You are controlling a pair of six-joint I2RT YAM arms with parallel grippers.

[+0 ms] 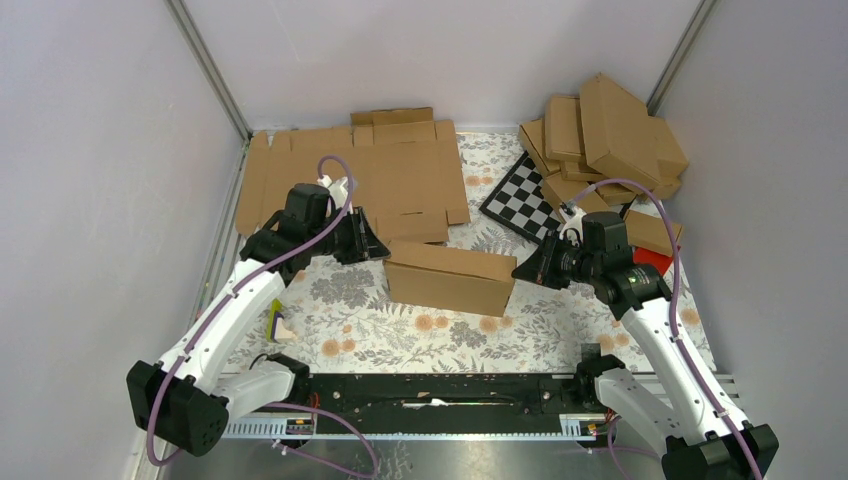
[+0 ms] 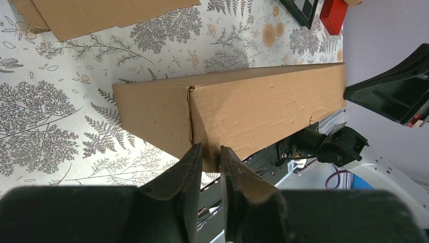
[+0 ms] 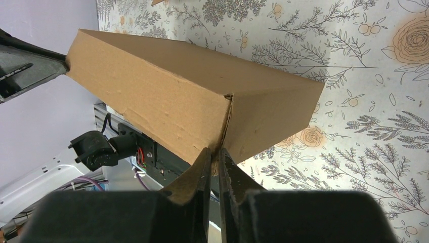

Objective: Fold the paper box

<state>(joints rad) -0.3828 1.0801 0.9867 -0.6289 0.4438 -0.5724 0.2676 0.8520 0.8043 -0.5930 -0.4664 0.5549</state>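
The paper box (image 1: 450, 278) stands closed and folded, a long brown cardboard block on the floral cloth mid-table. At its left end my left gripper (image 1: 380, 248) pinches the upper corner. In the left wrist view the box (image 2: 253, 109) fills the middle, and the gripper (image 2: 210, 152) has its fingers on either side of a cardboard corner. My right gripper (image 1: 518, 270) is at the box's right end. In the right wrist view that gripper (image 3: 215, 154) is shut on the corner seam of the box (image 3: 167, 96). Each wrist view also shows the other gripper's dark finger touching the far end.
Flat brown cardboard sheets (image 1: 350, 175) lie at the back left. A pile of folded boxes (image 1: 610, 135) sits at the back right beside a checkered board (image 1: 520, 200) and a red item (image 1: 652, 260). A small yellow-green object (image 1: 278, 322) lies near the left arm. A black rail (image 1: 440, 390) runs along the near edge.
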